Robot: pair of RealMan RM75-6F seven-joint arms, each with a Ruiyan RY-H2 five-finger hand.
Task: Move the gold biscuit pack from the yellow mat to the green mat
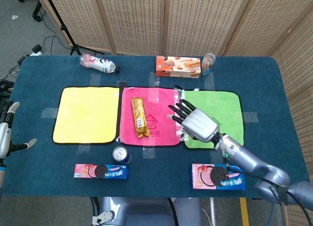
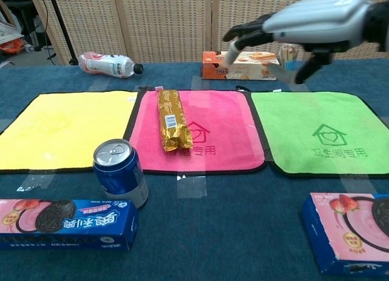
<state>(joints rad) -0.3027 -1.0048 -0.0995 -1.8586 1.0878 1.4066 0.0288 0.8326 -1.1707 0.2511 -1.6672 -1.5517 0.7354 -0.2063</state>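
Gold biscuit pack (image 1: pixel 139 117) lies left of the right hand (image 1: pixel 194 122), whose fingers are spread and empty; reaching is underway, grasping seems next.

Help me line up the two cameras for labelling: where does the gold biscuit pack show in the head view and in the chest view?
Head view: the gold biscuit pack lies lengthwise on the left part of the pink mat, left of centre.
Chest view: the pack lies on that mat's left part, upper middle of the picture.
Shared landmark: the blue can, just in front of the pink mat.
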